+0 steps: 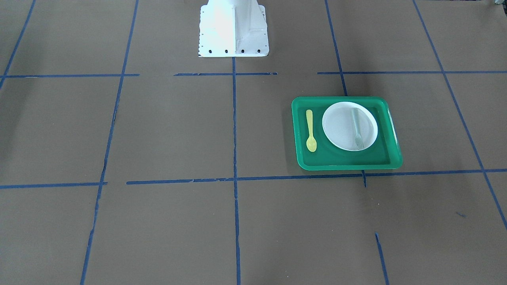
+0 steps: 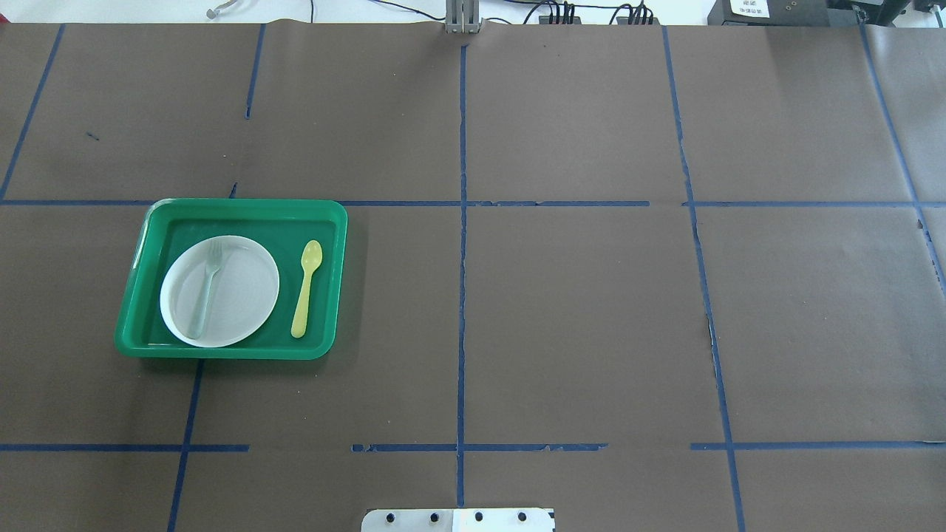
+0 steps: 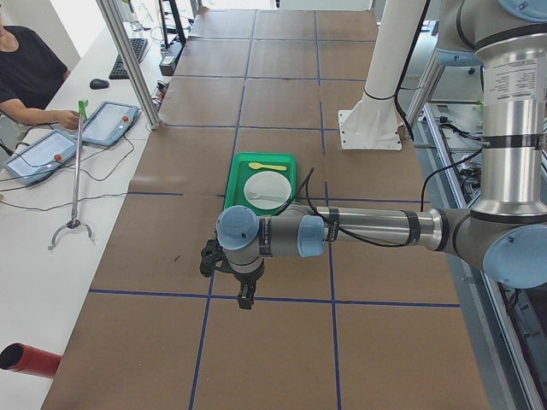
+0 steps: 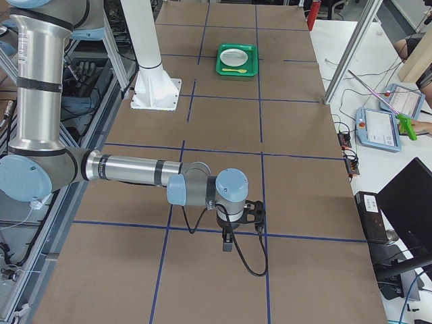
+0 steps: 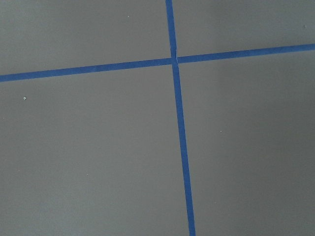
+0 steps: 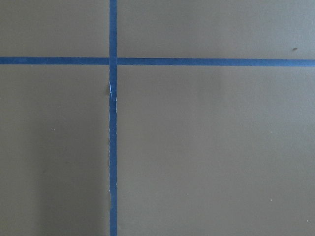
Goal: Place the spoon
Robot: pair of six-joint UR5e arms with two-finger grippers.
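Note:
The small yellow spoon (image 2: 307, 288) lies flat on the green tray (image 2: 229, 352), beside the white plate (image 2: 240, 295), with its bowl pointing away from the robot. It also shows in the front view (image 1: 311, 130). A pale grey-green fork (image 2: 207, 288) lies on the plate. My left gripper (image 3: 245, 299) shows only in the exterior left view, high above the paper and well short of the tray; I cannot tell if it is open or shut. My right gripper (image 4: 227, 244) shows only in the exterior right view, far from the tray; I cannot tell its state either.
Brown paper with a blue tape grid (image 2: 462, 295) covers the table. The white robot base (image 1: 233, 29) stands at the table's robot-side edge. Both wrist views show only paper and tape. An operator (image 3: 26, 77) sits at a side desk.

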